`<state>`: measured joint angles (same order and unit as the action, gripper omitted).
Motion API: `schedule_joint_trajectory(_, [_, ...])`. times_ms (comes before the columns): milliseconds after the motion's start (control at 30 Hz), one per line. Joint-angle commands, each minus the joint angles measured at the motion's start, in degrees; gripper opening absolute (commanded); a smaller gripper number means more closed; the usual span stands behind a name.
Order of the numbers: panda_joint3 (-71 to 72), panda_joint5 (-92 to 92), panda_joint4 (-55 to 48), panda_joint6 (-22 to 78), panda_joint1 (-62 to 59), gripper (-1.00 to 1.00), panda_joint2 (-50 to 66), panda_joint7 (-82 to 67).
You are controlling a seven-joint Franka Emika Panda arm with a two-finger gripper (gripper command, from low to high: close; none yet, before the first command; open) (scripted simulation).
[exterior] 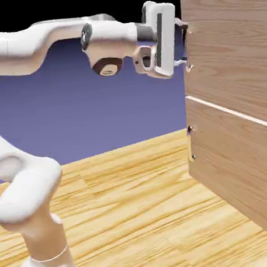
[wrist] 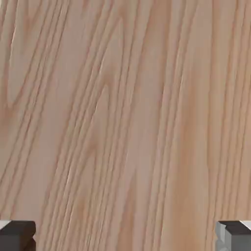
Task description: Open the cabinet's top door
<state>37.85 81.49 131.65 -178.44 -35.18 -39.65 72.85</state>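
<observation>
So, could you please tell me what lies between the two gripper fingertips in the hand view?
Only bare wood grain of the cabinet shows between the gripper's tips in the hand view; no handle appears there.

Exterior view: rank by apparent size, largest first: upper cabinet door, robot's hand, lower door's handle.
1. Upper cabinet door
2. Robot's hand
3. Lower door's handle

The hand's place is clear: well smaller than the door, well bigger than the handle.
</observation>
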Motion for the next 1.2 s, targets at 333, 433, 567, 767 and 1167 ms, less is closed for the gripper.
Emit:
schedule_joint_trajectory(333, [12.73,27.42,-9.87,-1.49,-12.07,1.0,-2.35,10.23])
schedule_joint_trajectory(433, [16.21,34.89,-12.57,-1.9,-15.36,1.0,-3.0,13.01])
schedule_joint_trajectory(567, [20.84,44.86,-16.16,-2.44,-19.74,1.0,-3.85,16.73])
schedule_joint_trajectory(767, [27.78,59.82,-21.54,-3.25,-26.33,1.0,-5.13,22.31])
schedule_joint_trajectory(1167, [40.79,84.51,-32.16,-4.72,-39.37,1.0,-6.96,31.46])
